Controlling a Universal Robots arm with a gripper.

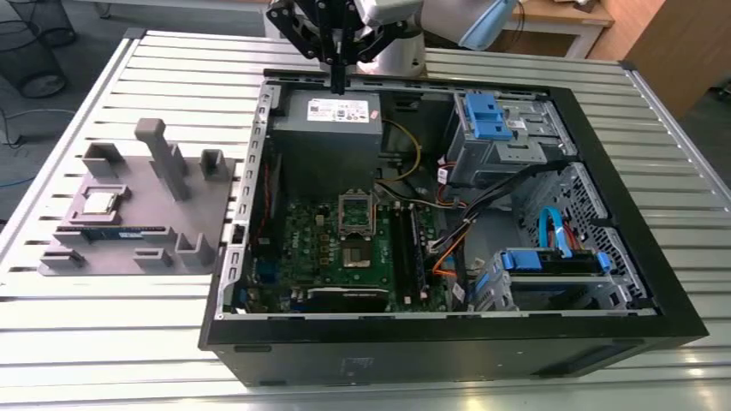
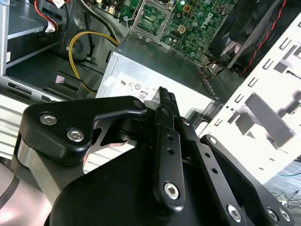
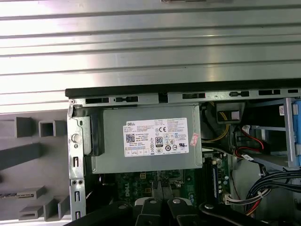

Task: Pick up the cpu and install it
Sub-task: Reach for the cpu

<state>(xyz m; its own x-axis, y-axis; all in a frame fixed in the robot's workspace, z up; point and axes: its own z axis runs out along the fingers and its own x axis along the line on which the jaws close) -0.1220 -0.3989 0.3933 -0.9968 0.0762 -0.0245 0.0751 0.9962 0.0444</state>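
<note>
One hand (image 1: pixel 339 85), closed and empty, hangs over the power supply (image 1: pixel 329 120); cpu (image 1: pixel 101 202) well apart.

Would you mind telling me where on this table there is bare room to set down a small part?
In the exterior view, the slatted table is bare on the near side of the grey holder and beyond it. Inside the computer case, cables and drive cages crowd the space.
</note>
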